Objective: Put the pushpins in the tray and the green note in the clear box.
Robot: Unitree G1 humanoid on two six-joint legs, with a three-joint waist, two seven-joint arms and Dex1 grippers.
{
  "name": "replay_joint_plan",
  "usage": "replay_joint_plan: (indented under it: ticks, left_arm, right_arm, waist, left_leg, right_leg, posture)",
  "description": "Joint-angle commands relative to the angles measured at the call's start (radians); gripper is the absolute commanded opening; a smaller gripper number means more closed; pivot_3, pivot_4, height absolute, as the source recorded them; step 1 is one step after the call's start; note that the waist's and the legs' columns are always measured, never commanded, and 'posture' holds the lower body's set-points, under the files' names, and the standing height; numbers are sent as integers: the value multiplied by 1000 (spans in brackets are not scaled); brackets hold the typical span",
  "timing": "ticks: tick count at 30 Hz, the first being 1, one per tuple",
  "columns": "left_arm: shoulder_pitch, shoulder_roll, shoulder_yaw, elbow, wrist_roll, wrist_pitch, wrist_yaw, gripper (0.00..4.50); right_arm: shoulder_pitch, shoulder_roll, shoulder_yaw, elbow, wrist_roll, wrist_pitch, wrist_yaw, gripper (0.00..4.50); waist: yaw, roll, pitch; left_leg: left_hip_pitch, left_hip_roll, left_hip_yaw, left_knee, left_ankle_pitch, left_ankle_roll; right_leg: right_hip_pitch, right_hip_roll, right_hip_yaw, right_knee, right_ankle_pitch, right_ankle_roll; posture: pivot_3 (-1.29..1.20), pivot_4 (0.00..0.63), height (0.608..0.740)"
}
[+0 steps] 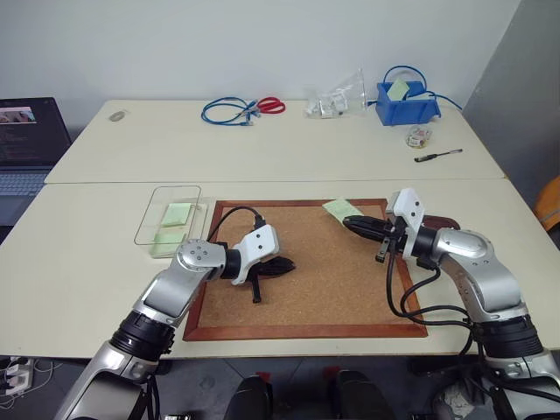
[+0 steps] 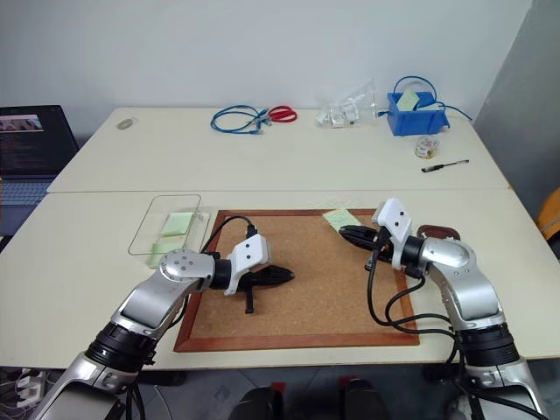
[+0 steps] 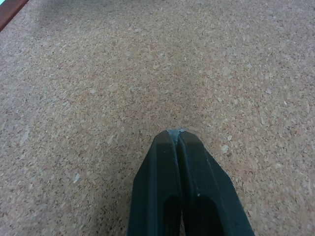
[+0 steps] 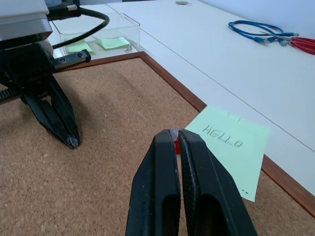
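Observation:
The green note (image 1: 343, 208), marked "HELLO" (image 4: 229, 142), lies on the far edge of the cork board (image 1: 324, 280). My right gripper (image 4: 173, 133) hovers just beside it, shut on a red pushpin (image 4: 176, 145) that peeks out between the fingertips. My left gripper (image 1: 287, 265) is shut with nothing in it, low over the middle of the cork (image 3: 176, 132). The clear box (image 1: 144, 229) stands left of the board with pale green notes (image 1: 175, 214) inside. The dark brown tray (image 2: 437, 232) sits by the board's far right corner, mostly hidden behind my right wrist.
Along the far table lie a blue cable (image 1: 229, 110), red scissors (image 1: 271, 105), a clear plastic bag (image 1: 337, 98), a blue bin (image 1: 405, 105), a tape roll (image 1: 418, 136) and a pen (image 1: 437, 155). A laptop (image 1: 31, 144) stands at far left.

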Motion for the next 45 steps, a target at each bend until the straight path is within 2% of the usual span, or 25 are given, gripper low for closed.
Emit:
replay_joint_plan:
  ticks: [1,3,4,6,10,15,27,32,37,40,45]
  left_arm:
    - [25,-80,153,-40,-229,266,37,0]
    - [5,-115,257,-101,-395,453,57,447]
    - [-1,-122,297,-118,-452,523,67,507]
    - [-2,-128,370,-142,-548,638,96,924]
    - [-16,-147,509,-130,-710,832,177,1659]
    - [-57,-266,664,-50,-830,1009,381,2544]
    - [-161,-564,908,67,-1022,1225,755,2544]
    - [-180,-619,917,60,-1057,1231,828,2544]
    - [-197,-619,891,75,-1065,1212,852,2544]
    - [-196,-618,892,77,-1076,1205,862,2143]
    - [-194,-617,886,77,-1097,1196,873,1220]
  right_arm:
    - [21,-30,-21,-87,26,14,11,60]
    - [32,-40,-18,-110,22,13,12,0]
    - [36,-42,-18,-119,22,15,11,0]
    - [43,-44,-18,-138,26,22,6,0]
    - [47,-48,-15,-160,25,26,3,0]
    - [43,-68,-7,-190,14,2,23,0]
    - [78,-97,65,-271,-45,-122,51,0]
    - [90,-103,72,-286,-47,-136,53,0]
    - [86,-105,75,-286,-51,-145,52,0]
    - [84,-105,76,-286,-53,-150,51,0]
    - [80,-101,77,-283,-53,-151,48,0]
  waist:
    - [0,0,0]
    - [0,-2,3]
    - [0,-5,4]
    - [0,-6,5]
    - [0,-7,6]
    - [11,-10,7]
    - [17,-12,9]
    - [18,-12,9]
    - [17,-13,9]
    - [17,-13,9]
    - [18,-13,9]
  left_leg:
    - [0,0,0,0,0,0]
    - [-2,0,0,0,0,0]
    - [-4,0,-1,2,0,0]
    - [-11,1,-4,5,0,0]
    - [-11,0,-4,4,0,0]
    - [-12,0,-4,5,0,-1]
    - [-12,-1,-3,5,3,-5]
    - [-12,-2,-3,5,3,-5]
    - [-12,-2,-3,5,3,-6]
    - [-12,-2,-3,5,3,-6]
    - [-12,-2,-3,5,3,-7]
  right_leg:
    - [0,0,0,0,0,0]
    - [-1,0,0,1,0,0]
    - [-3,0,-1,1,0,0]
    - [-7,0,-4,3,0,0]
    - [-7,0,-4,2,0,0]
    - [-7,-2,-5,1,0,0]
    - [-6,-3,-4,0,0,0]
    - [-6,-4,-5,0,0,0]
    - [-6,-4,-4,0,0,0]
    - [-6,-4,-4,0,0,0]
    - [-6,-4,-4,-1,0,0]
  posture:
    - [0,150,740]
    - [0,150,740]
    - [0,150,740]
    - [0,150,740]
    - [0,150,740]
    - [0,150,740]
    - [0,150,740]
    - [0,150,740]
    - [0,150,740]
    - [0,150,740]
    - [0,150,740]
